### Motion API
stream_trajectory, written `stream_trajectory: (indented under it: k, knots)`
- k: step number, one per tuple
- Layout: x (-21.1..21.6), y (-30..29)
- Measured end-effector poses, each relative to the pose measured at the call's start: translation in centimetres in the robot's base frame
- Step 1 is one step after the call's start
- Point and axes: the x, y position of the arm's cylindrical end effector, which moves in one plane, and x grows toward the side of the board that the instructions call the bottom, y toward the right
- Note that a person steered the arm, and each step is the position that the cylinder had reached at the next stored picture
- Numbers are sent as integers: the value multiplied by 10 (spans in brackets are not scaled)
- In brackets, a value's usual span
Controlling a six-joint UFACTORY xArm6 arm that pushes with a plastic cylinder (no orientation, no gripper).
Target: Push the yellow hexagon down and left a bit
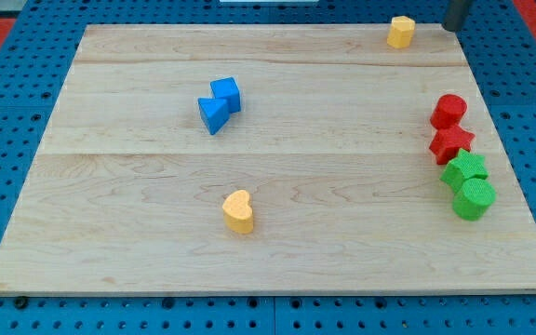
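The yellow hexagon (pixel 400 31) sits near the board's top edge, right of centre. My tip (pixel 455 28) shows at the view's top right corner, to the right of the yellow hexagon and apart from it. Only the rod's lower end is in view. A yellow heart (pixel 238 211) lies low on the board, left of centre.
Two blue blocks (pixel 219 103) touch each other left of centre. On the right side a red cylinder (pixel 448 110), a red star (pixel 451 143), a green star (pixel 465 168) and a green cylinder (pixel 474 198) stand in a column. The wooden board (pixel 119 186) lies on a blue pegboard.
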Motion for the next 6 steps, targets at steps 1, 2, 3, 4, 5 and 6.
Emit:
stream_trajectory:
  k: [1, 2, 3, 4, 5, 6]
  knots:
    - [-1, -33]
    - [0, -78]
    - [1, -96]
    - [6, -95]
    - [14, -112]
    - [35, -135]
